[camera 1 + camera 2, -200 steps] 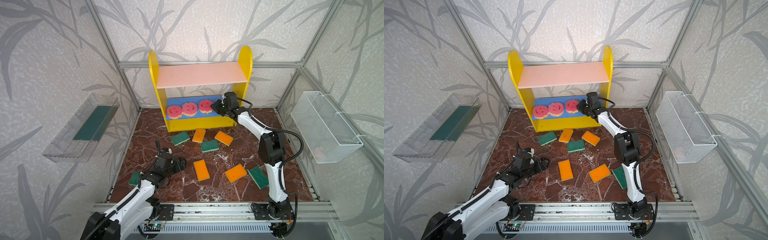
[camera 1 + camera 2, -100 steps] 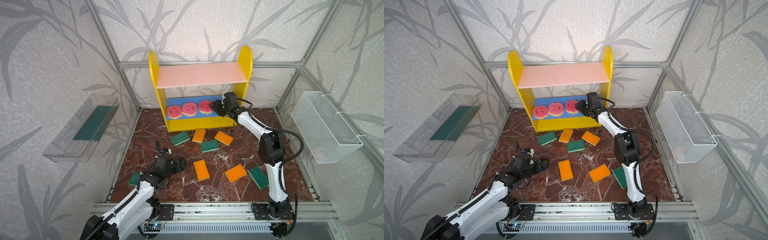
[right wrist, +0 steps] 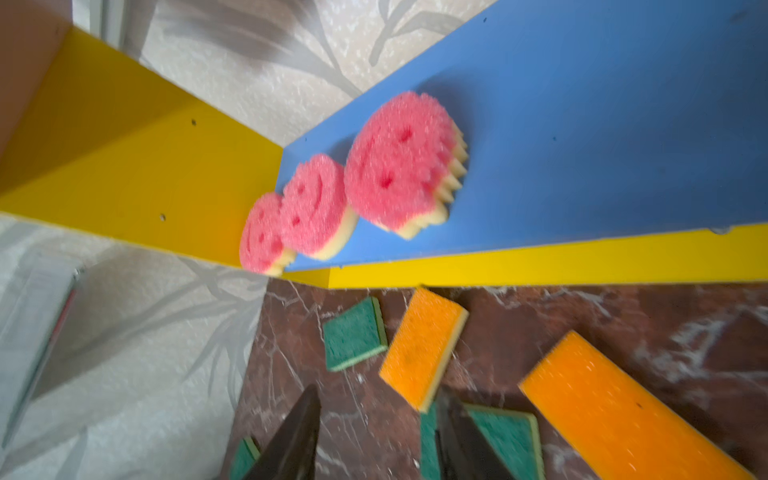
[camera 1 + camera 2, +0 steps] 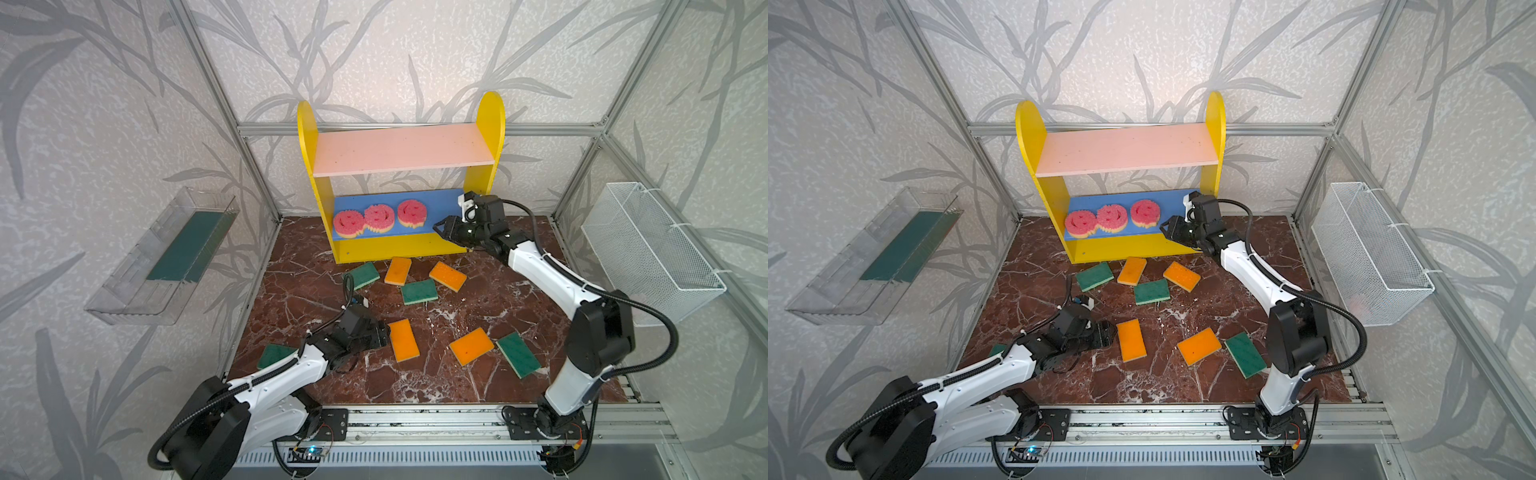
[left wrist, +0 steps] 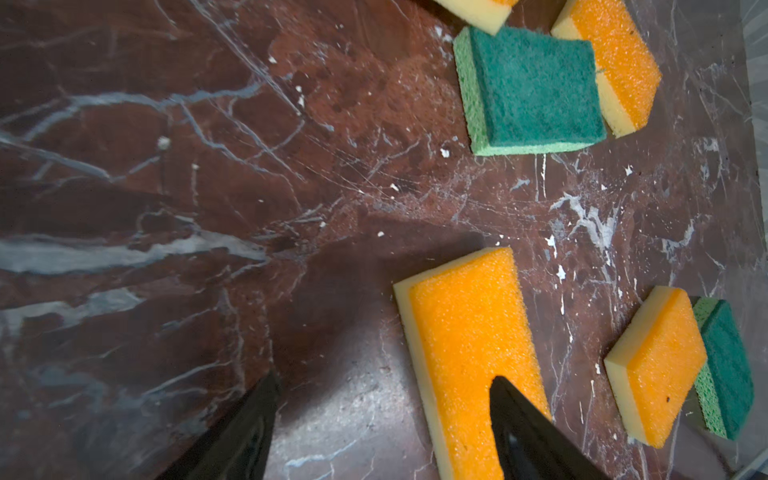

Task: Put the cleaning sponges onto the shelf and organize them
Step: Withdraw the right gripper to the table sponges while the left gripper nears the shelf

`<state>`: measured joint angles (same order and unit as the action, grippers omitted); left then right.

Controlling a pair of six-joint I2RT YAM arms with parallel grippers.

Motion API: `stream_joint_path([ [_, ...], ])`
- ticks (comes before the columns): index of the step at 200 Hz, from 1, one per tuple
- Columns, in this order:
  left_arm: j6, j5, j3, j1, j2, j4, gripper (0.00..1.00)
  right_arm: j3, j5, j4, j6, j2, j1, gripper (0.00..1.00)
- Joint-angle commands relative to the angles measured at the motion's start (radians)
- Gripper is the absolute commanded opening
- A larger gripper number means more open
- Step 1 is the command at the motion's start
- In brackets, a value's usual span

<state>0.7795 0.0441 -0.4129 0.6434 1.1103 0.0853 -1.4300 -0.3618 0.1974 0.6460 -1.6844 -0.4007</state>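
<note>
Your left gripper [image 5: 384, 380] was spread wide over an orange sponge [image 5: 469, 332] on the floor [image 4: 478, 299], and your right gripper [image 3: 378, 390], jaws apart and empty, was by the shelf [image 4: 403, 149], where three pink sponges [image 4: 379, 217] sat on the blue board [image 4: 440, 205].

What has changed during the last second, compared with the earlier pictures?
The left gripper moved right to the nearest orange sponge, jaws open, nothing gripped yet. The right gripper drew back slightly from the shelf, empty. The pink sponges and all others stayed in place.
</note>
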Motion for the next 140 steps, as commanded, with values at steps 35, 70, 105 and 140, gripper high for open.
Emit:
stream_joint_path([
  [35,0.029,-0.015,-0.053,0.023,0.069,-0.091,0.77,0.353,-0.146,0.092,-0.202,0.211,-0.066,0.38],
  [70,0.060,-0.091,-0.035,0.005,-0.012,-0.064,0.80,0.408,-0.079,0.048,-0.210,0.191,-0.144,0.48],
  [105,0.091,-0.136,0.005,-0.042,-0.165,0.026,0.85,0.291,0.027,0.001,-0.245,0.049,-0.234,0.39],
  [140,0.127,-0.098,0.061,-0.169,-0.355,0.117,0.82,0.066,0.058,-0.031,-0.264,-0.196,-0.256,0.00],
])
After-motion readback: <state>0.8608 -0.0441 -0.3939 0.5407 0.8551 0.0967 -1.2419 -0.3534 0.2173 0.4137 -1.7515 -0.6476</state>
